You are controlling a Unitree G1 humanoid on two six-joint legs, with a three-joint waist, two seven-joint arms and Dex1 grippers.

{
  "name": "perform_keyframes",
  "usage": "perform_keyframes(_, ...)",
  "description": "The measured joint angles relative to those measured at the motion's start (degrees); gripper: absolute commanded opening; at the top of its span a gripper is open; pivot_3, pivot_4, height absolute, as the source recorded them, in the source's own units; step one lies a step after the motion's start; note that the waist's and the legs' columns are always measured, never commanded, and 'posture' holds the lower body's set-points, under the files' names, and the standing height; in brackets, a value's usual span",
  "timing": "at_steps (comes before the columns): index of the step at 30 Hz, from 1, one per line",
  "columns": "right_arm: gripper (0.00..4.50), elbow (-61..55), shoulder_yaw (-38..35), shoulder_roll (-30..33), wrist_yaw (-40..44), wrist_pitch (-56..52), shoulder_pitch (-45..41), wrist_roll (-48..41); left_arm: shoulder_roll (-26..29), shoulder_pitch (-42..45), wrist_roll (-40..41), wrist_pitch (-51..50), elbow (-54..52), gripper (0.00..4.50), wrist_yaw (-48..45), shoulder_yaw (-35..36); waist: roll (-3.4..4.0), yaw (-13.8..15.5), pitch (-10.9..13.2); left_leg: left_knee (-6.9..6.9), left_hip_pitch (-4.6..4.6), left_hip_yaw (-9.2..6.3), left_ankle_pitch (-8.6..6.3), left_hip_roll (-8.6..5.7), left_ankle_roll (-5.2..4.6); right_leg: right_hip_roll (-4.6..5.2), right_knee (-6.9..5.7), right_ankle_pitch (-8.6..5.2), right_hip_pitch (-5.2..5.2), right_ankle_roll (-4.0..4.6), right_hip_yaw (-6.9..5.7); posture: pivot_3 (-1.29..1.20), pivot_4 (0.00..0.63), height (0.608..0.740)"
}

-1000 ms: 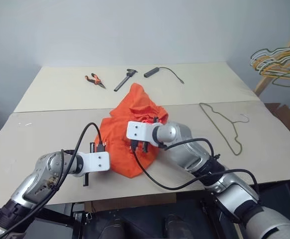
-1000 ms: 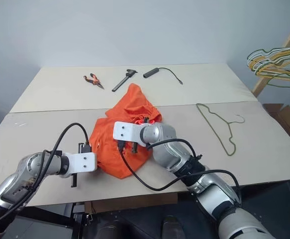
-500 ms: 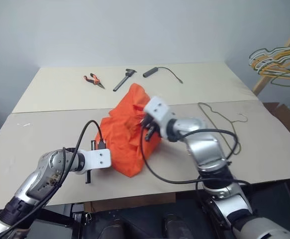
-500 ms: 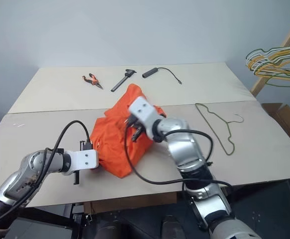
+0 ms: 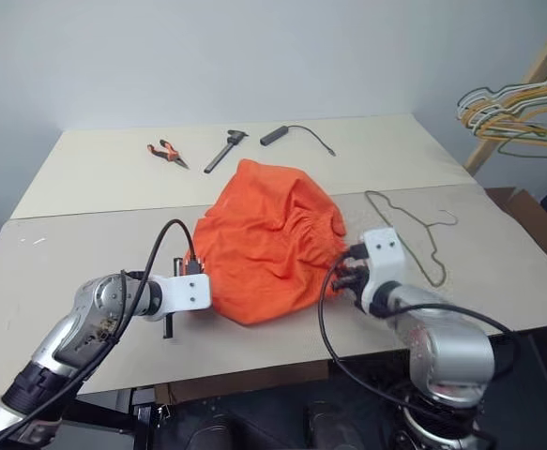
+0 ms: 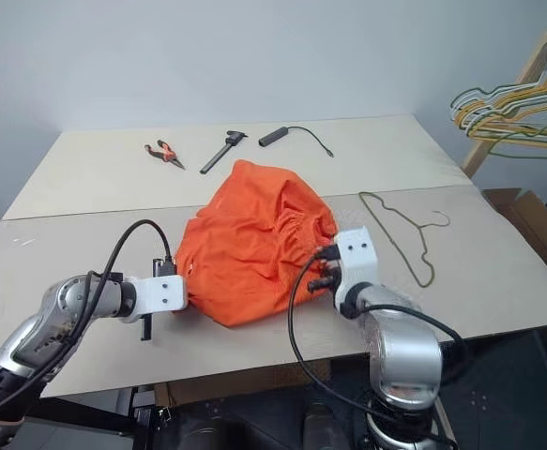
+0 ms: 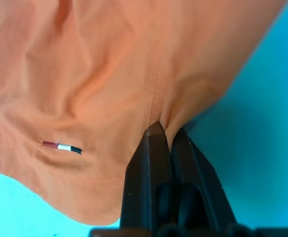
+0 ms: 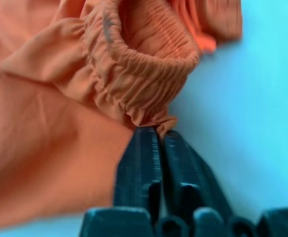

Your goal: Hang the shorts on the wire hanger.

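Shorts gripped at both ends, hanger untouched

My shorts (image 5: 268, 239) lie bunched mid-table. The left gripper (image 7: 161, 133) is pinched shut on a fold of fabric; the right gripper (image 8: 151, 136) is clamped on the elastic waistband. The wire hanger (image 5: 414, 234) lies flat just beside them, bare. I'd say threading and hanging remain to do

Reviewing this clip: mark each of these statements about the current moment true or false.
1. The left gripper is shut on the shorts. True.
2. The right gripper pinches the gathered waistband. True.
3. The shorts already hang on the wire hanger. False: the hanger lies bare on the table beside them.
4. The pliers lie on top of the shorts. False: they lie apart, on the table's far side.
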State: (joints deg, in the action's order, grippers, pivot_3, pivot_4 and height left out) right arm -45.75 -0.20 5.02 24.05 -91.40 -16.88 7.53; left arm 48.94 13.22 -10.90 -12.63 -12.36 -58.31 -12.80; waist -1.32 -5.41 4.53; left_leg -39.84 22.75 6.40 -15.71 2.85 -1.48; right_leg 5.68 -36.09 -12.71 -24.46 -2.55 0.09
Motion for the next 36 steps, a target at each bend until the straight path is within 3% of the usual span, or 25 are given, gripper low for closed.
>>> perform_keyframes(4, 2.71, -4.6, 0.1, 10.1, 4.5, -0.6, 3.2, -6.7, 0.1, 0.5, 0.0, 0.0, 0.3, 0.00, -0.5, -0.1, -0.02, -0.1, 0.0, 0.01, -0.04, -0.08, -0.01, -0.01, -0.03, 0.01, 0.06, 0.00, 0.08, -0.01, -0.01, -0.12, 0.097, 0.740)
perform_keyframes(9, 4.47, -8.6, -4.2, 29.5, 13.0, 0.2, 4.7, -14.7, 0.1, 0.6, 0.0, 0.1, 0.7, 0.00, -0.8, -0.1, -0.04, -0.1, 0.1, 0.04, -0.15, -0.24, -0.03, -0.01, -0.06, 0.01, 0.09, -0.03, 0.15, 0.01, -0.01, -0.13, 0.098, 0.740)
perform_keyframes(10, 4.49, -8.8, -4.5, 32.8, 14.3, 2.0, 5.0, -15.4, 0.1, 0.7, 0.0, 0.1, 0.7, 0.00, -0.8, -0.1, -0.04, -0.1, 0.1, 0.10, -0.19, -0.27, -0.03, -0.01, -0.06, 0.02, 0.08, -0.03, 0.13, 0.02, 0.05, -0.13, 0.098, 0.740)
perform_keyframes(13, 4.49, -4.6, -5.2, 51.3, 20.8, 33.2, 10.0, -11.2, 0.3, 1.4, 0.0, 0.2, 1.2, 0.00, -0.8, -0.1, 0.01, -0.1, 0.4, 0.19, -0.41, -0.24, -0.06, -0.09, -0.09, 0.06, 0.17, -0.17, 0.29, -0.15, 0.11, -0.14, 0.093, 0.740)
perform_keyframes(16, 4.49, 4.5, -5.3, 58.2, 24.1, 66.1, 11.3, -6.2, 0.1, 2.1, 0.0, 0.4, 1.6, 0.00, -0.8, -0.3, -0.20, -0.4, 0.4, 0.21, -0.50, -0.09, -0.05, -0.01, -0.09, -0.03, 0.18, -0.35, 0.33, -0.45, 0.20, -0.14, 0.084, 0.740)
perform_keyframes(19, 4.49, 16.2, -0.9, 60.7, 25.4, 90.8, 7.6, -1.5, -0.1, 2.4, 0.0, 0.8, 2.0, 0.00, -0.8, -0.6, -0.21, -0.4, 0.4, 0.17, -0.52, 0.08, -0.05, -0.03, -0.09, -0.02, 0.16, -0.12, 0.27, -0.19, 0.38, -0.14, 0.074, 0.740)
perform_keyframes(24, 4.49, 30.0, 9.6, 58.9, 25.7, 116.1, -6.3, 8.3, -0.5, 2.6, -0.1, 1.4, 2.1, 0.00, -0.7, -0.9, -0.21, -0.4, 0.4, 0.14, -0.52, 0.21, -0.05, -0.01, -0.10, -0.03, 0.12, -0.09, 0.23, -0.17, 0.45, -0.13, 0.066, 0.740)
perform_keyframes(30, 4.49, 39.7, 18.7, 51.2, 24.1, 128.2, -16.6, 20.4, -0.9, 2.2, -0.2, 1.3, 1.9, 0.00, -0.3, -1.0, -0.19, -0.1, 0.4, 0.06, -0.42, 0.39, -0.06, -0.01, -0.10, -0.02, 0.09, -0.09, 0.18, -0.16, 0.45, -0.11, 0.056, 0.740)
perform_keyframes(36, 4.49, 43.6, 22.1, 49.5, 23.9, 133.9, -20.2, 25.9, -0.9, 2.0, -0.2, 1.2, 1.9, 0.00, 0.1, -1.0, -0.18, -0.1, 0.4, 0.02, -0.43, 0.42, -0.07, 0.00, -0.12, -0.01, 0.09, -0.09, 0.20, -0.16, 0.45, -0.10, 0.052, 0.740)
